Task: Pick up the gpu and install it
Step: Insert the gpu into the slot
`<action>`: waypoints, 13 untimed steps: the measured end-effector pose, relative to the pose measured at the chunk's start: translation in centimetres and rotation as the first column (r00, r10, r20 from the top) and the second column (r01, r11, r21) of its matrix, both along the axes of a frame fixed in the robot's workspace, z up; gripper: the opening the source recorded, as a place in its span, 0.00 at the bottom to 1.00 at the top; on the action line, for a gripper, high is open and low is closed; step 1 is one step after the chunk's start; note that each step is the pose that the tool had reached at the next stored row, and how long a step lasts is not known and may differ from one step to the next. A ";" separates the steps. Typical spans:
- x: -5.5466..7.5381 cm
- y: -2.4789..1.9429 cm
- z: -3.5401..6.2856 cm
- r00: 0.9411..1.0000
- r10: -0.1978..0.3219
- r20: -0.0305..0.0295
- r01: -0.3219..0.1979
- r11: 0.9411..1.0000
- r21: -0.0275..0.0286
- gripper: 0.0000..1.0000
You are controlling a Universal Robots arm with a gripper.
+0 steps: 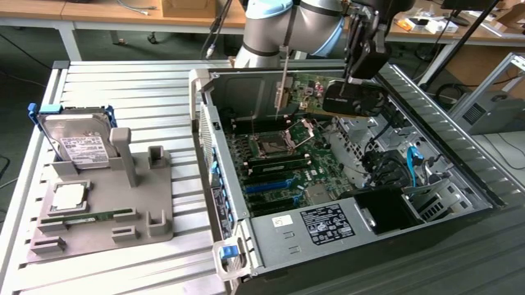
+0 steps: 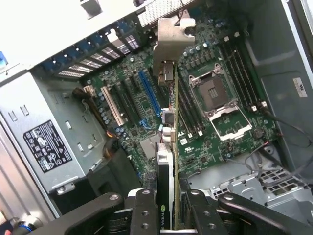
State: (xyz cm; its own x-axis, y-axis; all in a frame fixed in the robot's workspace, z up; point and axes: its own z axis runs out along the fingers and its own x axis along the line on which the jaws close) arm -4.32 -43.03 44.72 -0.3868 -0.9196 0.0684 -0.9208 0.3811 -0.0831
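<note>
The gpu is a green card with a black fan shroud and a silver bracket at one end. It hangs above the open computer case, clamped in the gripper directly above it.

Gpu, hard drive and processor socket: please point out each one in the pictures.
gpu [image 1: 355,99]: exterior view, on its black fan shroud.
hard drive [image 1: 82,149]: exterior view, on its white label.
processor socket [image 2: 212,92]: wrist view, on its middle.
</note>
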 end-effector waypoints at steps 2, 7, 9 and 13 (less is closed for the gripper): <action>0.0 0.00 -0.12 0.999 0.037 0.000 -0.037 0.999 0.000 0.27; 0.0 0.00 -0.41 0.989 0.145 0.000 -0.145 0.989 0.000 0.27; 0.0 0.00 -0.51 0.984 0.181 0.000 -0.181 0.984 0.000 0.27; 0.0 0.00 -0.70 0.968 0.252 0.000 -0.252 0.968 -0.001 0.27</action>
